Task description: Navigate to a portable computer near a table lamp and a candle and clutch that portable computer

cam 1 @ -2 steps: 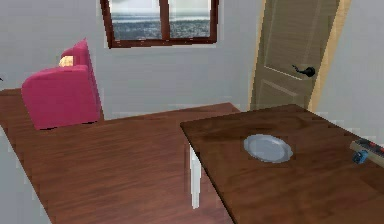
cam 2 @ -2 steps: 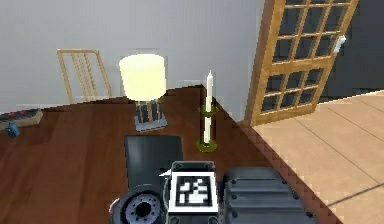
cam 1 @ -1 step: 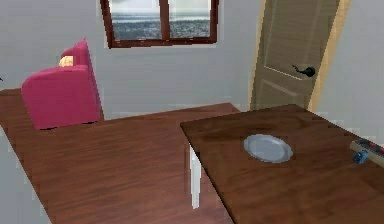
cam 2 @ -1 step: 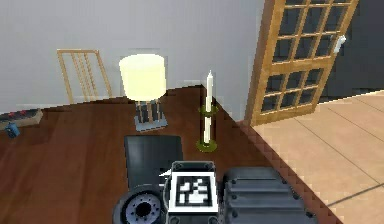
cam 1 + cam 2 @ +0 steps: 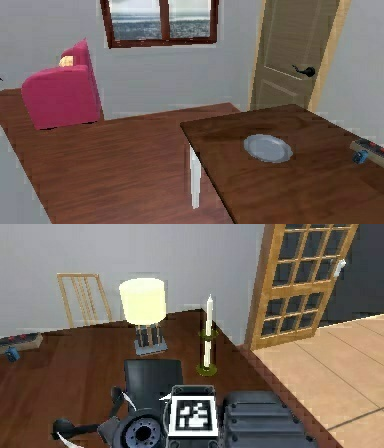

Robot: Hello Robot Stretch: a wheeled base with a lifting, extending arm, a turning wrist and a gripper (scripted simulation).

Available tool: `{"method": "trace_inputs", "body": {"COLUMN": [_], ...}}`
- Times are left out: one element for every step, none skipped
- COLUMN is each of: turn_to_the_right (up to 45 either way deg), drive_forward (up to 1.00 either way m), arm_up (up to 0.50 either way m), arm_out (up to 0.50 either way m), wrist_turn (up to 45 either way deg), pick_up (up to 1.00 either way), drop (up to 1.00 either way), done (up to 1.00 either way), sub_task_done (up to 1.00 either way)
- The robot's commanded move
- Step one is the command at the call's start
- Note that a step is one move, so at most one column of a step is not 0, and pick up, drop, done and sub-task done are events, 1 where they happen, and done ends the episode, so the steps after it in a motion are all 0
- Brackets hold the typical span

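Note:
In the arm side view a dark rectangular slab, laptop-like [image 5: 150,380], lies on a brown wooden table [image 5: 60,374]. Just behind it stands a table lamp [image 5: 143,304] with a cream shade, and to its right a tall white candle [image 5: 208,329] in a holder. The gripper [image 5: 92,416] shows at the bottom edge, its dark body and thin fingers just in front of the slab. A white marked square [image 5: 195,415] sits beside it. I cannot tell whether the gripper holds anything.
The forward view shows the same table [image 5: 320,175] with a grey plate [image 5: 268,148] and a small blue thing [image 5: 362,155]. Past it are a pink armchair [image 5: 65,90], a window [image 5: 160,22] and a door [image 5: 295,55]. A wooden chair [image 5: 85,299] and a glass-paned door [image 5: 305,284] appear in the arm side view.

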Motion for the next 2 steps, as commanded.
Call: {"method": "trace_inputs", "body": {"turn_to_the_right": [0.0, 0.0], "drive_forward": [0.00, 0.00], "arm_up": [0.00, -0.28], "arm_out": [0.00, 0.00], "wrist_turn": [12.0, 0.0], "pick_up": [0.00, 0.00], "drop": [0.00, 0.00], "done": [0.00, 0.00], "sub_task_done": [0.00, 0.00]}}
